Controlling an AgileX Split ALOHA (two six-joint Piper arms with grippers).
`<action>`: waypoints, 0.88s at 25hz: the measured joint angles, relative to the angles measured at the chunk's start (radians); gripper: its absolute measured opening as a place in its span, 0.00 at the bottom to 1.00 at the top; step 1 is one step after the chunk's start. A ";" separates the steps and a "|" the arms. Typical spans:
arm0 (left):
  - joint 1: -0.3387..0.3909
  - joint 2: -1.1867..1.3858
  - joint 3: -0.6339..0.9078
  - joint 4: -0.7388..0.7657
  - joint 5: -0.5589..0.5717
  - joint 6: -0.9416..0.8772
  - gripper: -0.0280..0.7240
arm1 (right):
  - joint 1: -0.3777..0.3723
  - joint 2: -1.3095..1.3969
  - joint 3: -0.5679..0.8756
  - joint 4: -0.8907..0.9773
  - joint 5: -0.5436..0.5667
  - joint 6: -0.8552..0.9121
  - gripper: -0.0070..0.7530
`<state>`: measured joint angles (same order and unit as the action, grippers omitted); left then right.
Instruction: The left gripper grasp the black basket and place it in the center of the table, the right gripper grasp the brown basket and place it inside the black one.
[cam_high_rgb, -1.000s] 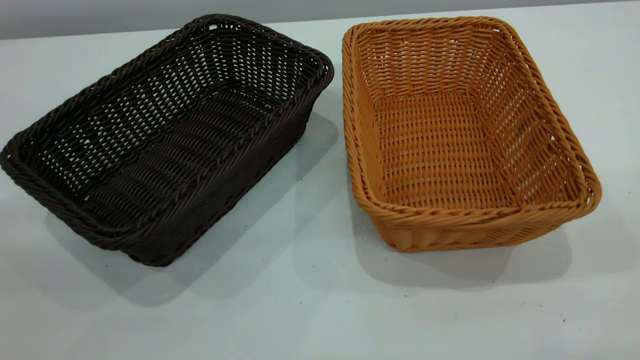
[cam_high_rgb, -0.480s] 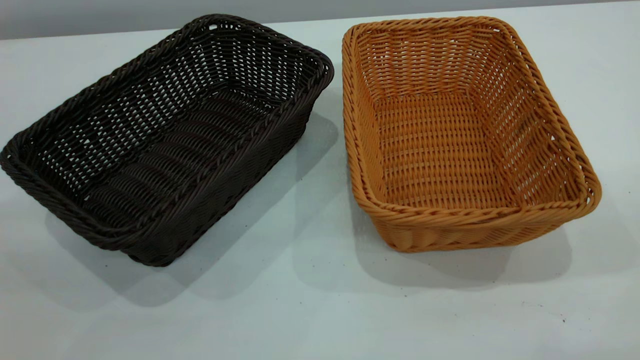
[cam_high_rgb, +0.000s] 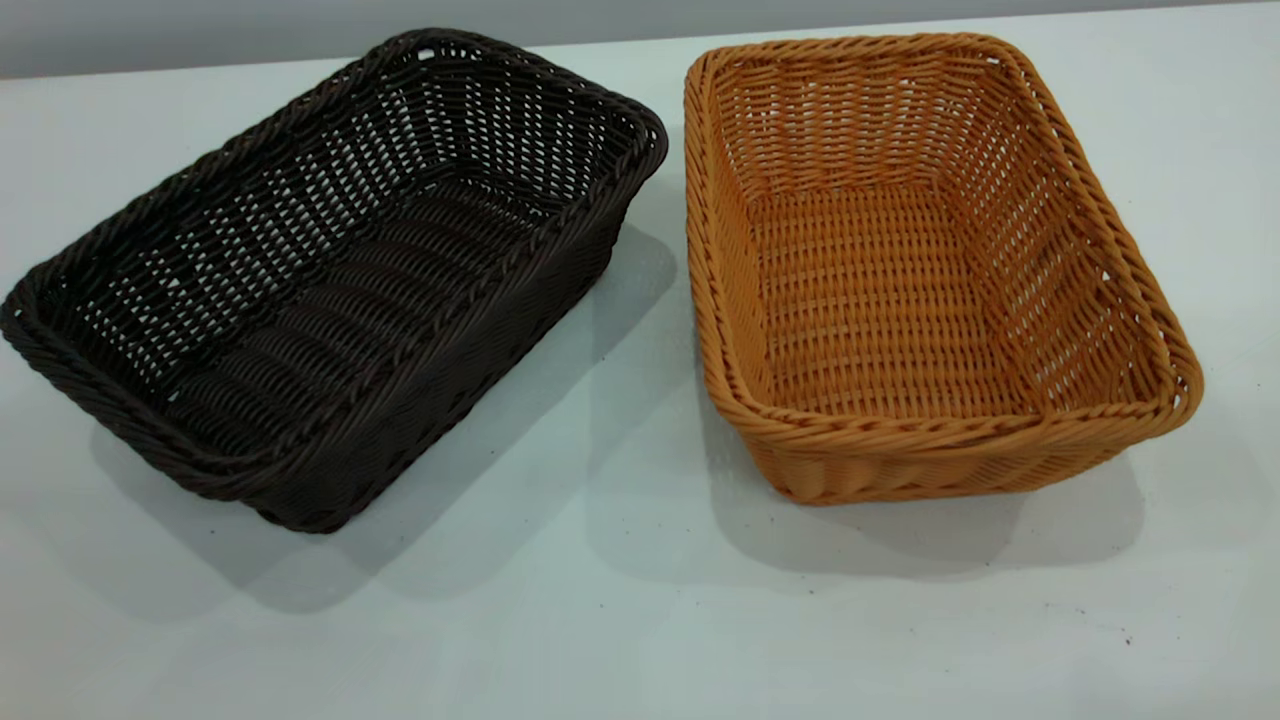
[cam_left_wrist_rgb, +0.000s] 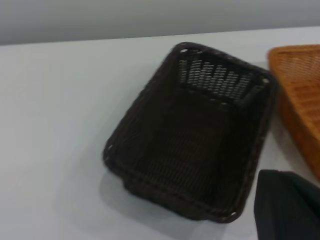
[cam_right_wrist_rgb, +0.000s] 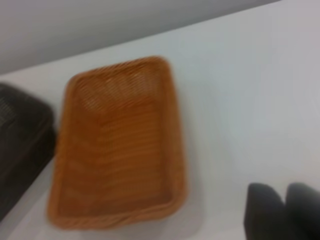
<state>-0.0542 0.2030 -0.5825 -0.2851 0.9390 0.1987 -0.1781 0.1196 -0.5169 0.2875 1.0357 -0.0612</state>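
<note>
On table (cam_high_rgb: 620, 620): black basket (cam_high_rgb: 330, 290) beside brown basket (cam_high_rgb: 920, 280), both apart from grippers; gripper opening cannot tell.

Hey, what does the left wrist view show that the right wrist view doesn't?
Only the left wrist view shows the whole black basket, empty, plus just an edge of the brown basket. Only the right wrist view shows the whole brown basket, also empty, with just a corner of the black one at the picture's edge. Both show the white table, the two baskets sitting apart on it, and a dark piece of that arm's own gripper in a corner, too little to tell if it is open.
</note>
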 joint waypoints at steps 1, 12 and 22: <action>0.000 0.038 -0.013 -0.030 -0.017 0.035 0.04 | 0.000 0.024 0.000 0.034 -0.010 -0.025 0.20; 0.000 0.424 -0.054 -0.411 -0.338 0.527 0.37 | 0.000 0.265 0.001 0.323 -0.076 0.149 0.39; 0.000 0.689 -0.055 -0.745 -0.445 0.928 0.49 | 0.000 0.530 0.002 0.559 -0.093 0.146 0.49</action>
<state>-0.0542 0.8920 -0.6377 -1.0299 0.4945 1.1272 -0.1781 0.6497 -0.5152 0.8461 0.9431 0.0849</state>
